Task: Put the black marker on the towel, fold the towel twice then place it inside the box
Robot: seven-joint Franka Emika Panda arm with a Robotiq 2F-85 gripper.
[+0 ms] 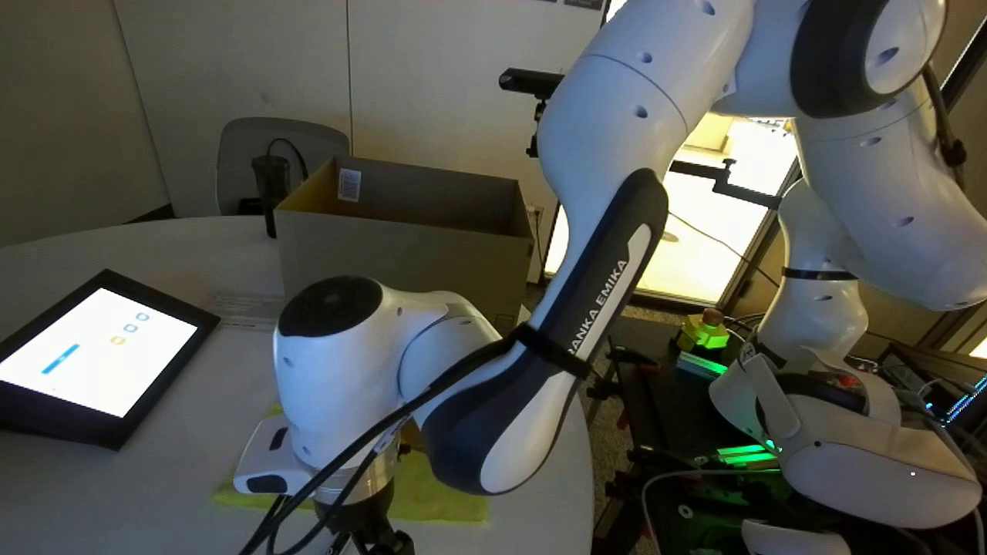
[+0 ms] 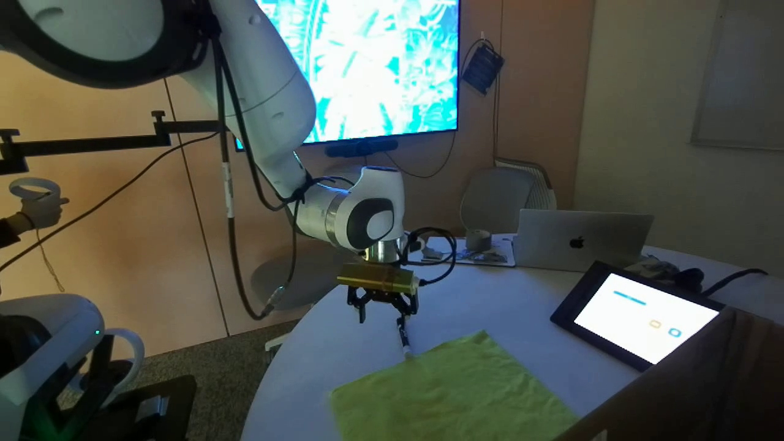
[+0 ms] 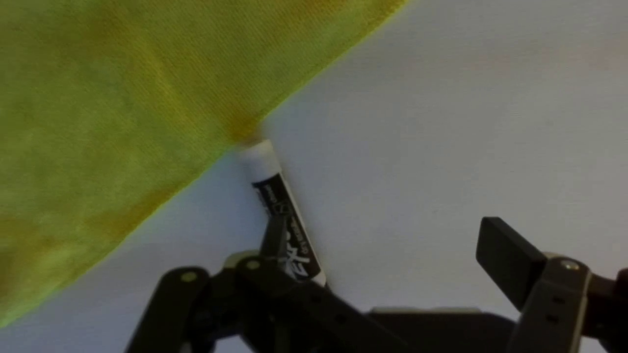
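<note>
Currently, box [image 1: 401, 250] open-topped, its bottom hidden. Marker [image 3: 283, 200] lies on surface [image 3: 417, 162], white end at edge of towel [image 2: 453, 392]. Claw [image 3: 385, 240] spread wide, partly screening marker in wrist view. Tablet [image 1: 108, 354] near box; arm [image 1: 617, 254] blocks part of towel in an exterior view.

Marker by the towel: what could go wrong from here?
1. In the wrist view one of the open fingers overlaps the marker; coming straight down might press on it or roll it away.
2. The marker's white end lies right at the edge of the towel, so a nudge could ruck it.
3. The box has upright walls; a folded towel carried too low may catch them and shed the marker.
</note>
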